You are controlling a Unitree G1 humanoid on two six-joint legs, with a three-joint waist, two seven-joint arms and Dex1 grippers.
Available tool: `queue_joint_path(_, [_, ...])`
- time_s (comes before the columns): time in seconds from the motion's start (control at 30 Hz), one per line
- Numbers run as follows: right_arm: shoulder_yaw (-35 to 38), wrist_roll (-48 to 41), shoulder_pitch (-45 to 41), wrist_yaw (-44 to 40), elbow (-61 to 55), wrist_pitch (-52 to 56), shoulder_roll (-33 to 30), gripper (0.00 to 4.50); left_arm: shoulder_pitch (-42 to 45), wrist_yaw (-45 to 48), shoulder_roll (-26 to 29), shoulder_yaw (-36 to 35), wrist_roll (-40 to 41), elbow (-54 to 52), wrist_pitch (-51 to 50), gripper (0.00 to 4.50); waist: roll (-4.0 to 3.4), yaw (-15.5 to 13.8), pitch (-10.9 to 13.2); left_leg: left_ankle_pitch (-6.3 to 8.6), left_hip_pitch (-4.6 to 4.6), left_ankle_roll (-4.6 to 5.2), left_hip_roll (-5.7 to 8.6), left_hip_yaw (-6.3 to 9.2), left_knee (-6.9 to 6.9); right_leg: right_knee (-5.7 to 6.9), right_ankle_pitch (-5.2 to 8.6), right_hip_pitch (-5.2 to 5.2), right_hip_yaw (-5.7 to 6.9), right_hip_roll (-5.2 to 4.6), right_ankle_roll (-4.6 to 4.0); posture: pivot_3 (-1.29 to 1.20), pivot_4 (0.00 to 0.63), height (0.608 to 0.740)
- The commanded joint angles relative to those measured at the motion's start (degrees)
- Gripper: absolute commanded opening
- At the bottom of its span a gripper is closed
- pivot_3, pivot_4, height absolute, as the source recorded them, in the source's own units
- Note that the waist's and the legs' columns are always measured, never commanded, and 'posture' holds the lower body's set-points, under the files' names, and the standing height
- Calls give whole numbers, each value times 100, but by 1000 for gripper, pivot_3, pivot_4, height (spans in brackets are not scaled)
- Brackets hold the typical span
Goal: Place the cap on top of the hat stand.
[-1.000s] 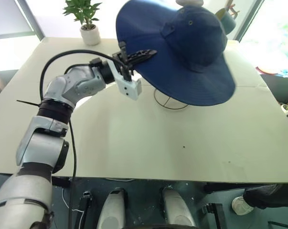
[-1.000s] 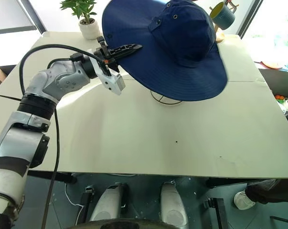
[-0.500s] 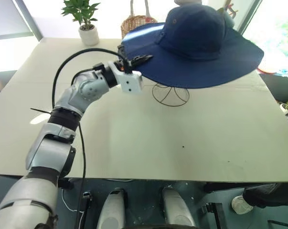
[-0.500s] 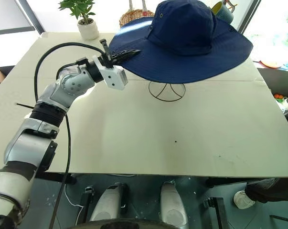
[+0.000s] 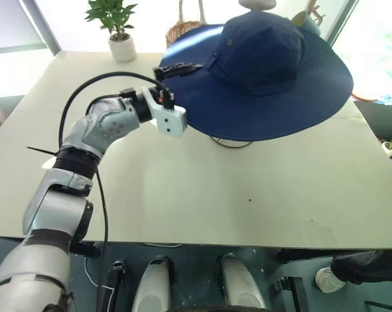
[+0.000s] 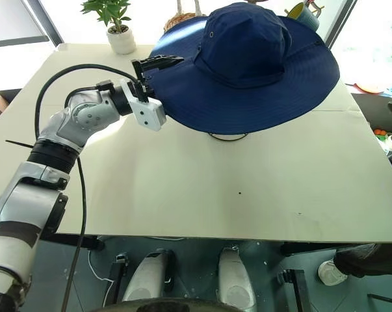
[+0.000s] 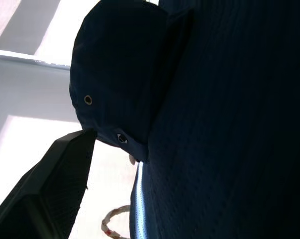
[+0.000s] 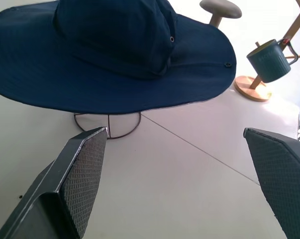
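The navy-blue cap (image 5: 267,71) rests crown-up on the hat stand, whose wire base (image 8: 109,125) and thin stem peek out under the wide brim. The brim hides the stand's cage head. My left gripper (image 5: 181,69) is at the brim's left edge with its jaws open. One black finger (image 7: 45,189) stands apart from the cloth, and light shows between them. In the right wrist view my right gripper (image 8: 174,132) is open and empty, looking at the cap from a distance.
A potted plant (image 5: 119,31) and a wicker basket (image 5: 182,27) stand at the table's far edge. A wooden mug holder with a teal mug (image 8: 265,59) and a round-topped post (image 8: 219,9) are behind the cap. A person's shoe (image 5: 327,279) is on the floor at the right.
The cap has dropped onto the stand and its brim now droops over the base. My left gripper, which pinched the brim edge before, has opened and sunk slightly.
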State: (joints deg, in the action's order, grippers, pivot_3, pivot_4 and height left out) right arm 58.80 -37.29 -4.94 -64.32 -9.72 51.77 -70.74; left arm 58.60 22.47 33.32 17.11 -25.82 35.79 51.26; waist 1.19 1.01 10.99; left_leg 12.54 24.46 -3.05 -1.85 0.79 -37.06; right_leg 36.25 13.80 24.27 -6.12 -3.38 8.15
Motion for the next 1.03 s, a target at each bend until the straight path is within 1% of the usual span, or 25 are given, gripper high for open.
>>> queue_joint_path(0.03, [-46,-11,-136,-20,100,-231,-91,4500,-56,198,242,-147,315,-280,115,4446,0,5,0,0,0,0,0,0,0,0,0,0,0,0,0,0,150,740])
queue_joint_path(0.13, [-231,25,-200,-64,241,-374,-149,4500,-214,578,468,-178,699,-507,133,4446,0,15,0,0,-1,0,0,0,0,0,0,0,0,0,0,0,150,740])
queue_joint_path(0.23, [-413,80,-217,-153,384,-530,-201,4500,-593,1491,867,-132,1658,-982,-113,4446,-2,16,-1,0,0,0,-1,0,1,1,0,0,0,0,0,0,150,740])
queue_joint_path(0.27, [-484,129,-190,-231,455,-614,-230,4500,-796,2051,1057,-234,2296,-1302,-808,4446,-2,17,-1,0,0,0,-1,-1,1,1,0,0,0,-1,0,0,150,740])
queue_joint_path(0.33, [-637,236,-181,-371,650,-788,-306,4500,-1146,3291,1543,-462,3693,-2054,-2758,4446,-3,60,0,0,-2,1,-3,-1,2,4,0,1,-1,0,-1,0,150,740])
queue_joint_path(0.37, [-707,276,-201,-427,753,-868,-346,4500,-1244,3715,1742,-586,4214,-2345,-3403,4446,-4,93,1,0,-1,1,-5,-1,3,6,0,2,0,2,-1,0,150,740])
queue_joint_path(0.4, [-756,301,-224,-465,829,-925,-375,4500,-1298,3948,1858,-679,4494,-2548,-3784,4446,-5,113,1,0,-1,1,-7,0,2,10,1,3,0,3,-1,0,150,740])
queue_joint_path(0.47, [-956,355,-351,-580,1144,-1093,-508,4500,-1168,4540,2281,-1033,5415,-2758,-5399,4446,-3,119,2,0,0,1,-6,1,-1,10,1,3,3,3,-2,0,150,740])
queue_joint_path(0.5, [-1072,377,-425,-659,1304,-1174,-582,4500,-1007,4793,2484,-1167,5796,-2713,-6307,4446,-3,124,3,0,2,1,-6,1,-5,10,2,2,2,2,-3,0,150,740])
queue_joint_path(0.53, [-1183,385,-499,-723,1431,-1244,-646,4500,-850,5026,2623,-1293,6081,-2620,-6935,4446,-3,132,3,0,0,1,-5,1,-5,10,3,0,2,1,-5,0,150,740])
queue_joint_path(0.6, [-1413,382,-676,-824,1656,-1374,-752,4500,-487,5325,2745,-1458,6308,-2310,-7686,4446,-4,155,2,0,-2,1,-5,1,-5,10,14,0,2,2,-22,0,150,740])
queue_joint_path(0.7, [-1914,359,-1111,-906,1968,-1548,-891,4500,137,5765,2803,-1550,6217,-1618,-8217,4446,-7,174,2,0,-6,2,-5,1,-3,11,16,-1,2,3,-22,0,150,740])
queue_joint_path(0.77, [-2178,361,-1370,-942,2098,-1614,-934,4500,383,6037,2803,-1536,6065,-1337,-8311,4446,-11,186,4,1,-8,2,-6,1,-1,12,17,-1,2,6,-23,0,150,740])
queue_joint_path(0.87, [-2593,368,-1775,-990,2256,-1684,-956,4500,732,6382,2787,-1456,5740,-957,-8184,4446,-12,205,6,1,-6,2,-6,1,2,11,17,5,2,6,-23,0,150,740])
queue_joint_path(1.03, [-2967,395,-2187,-1044,2387,-1738,-915,4500,1191,6468,2566,-1484,5374,-562,-8079,4446,-12,192,7,1,-1,2,-6,1,3,11,17,8,2,6,-22,0,150,740])
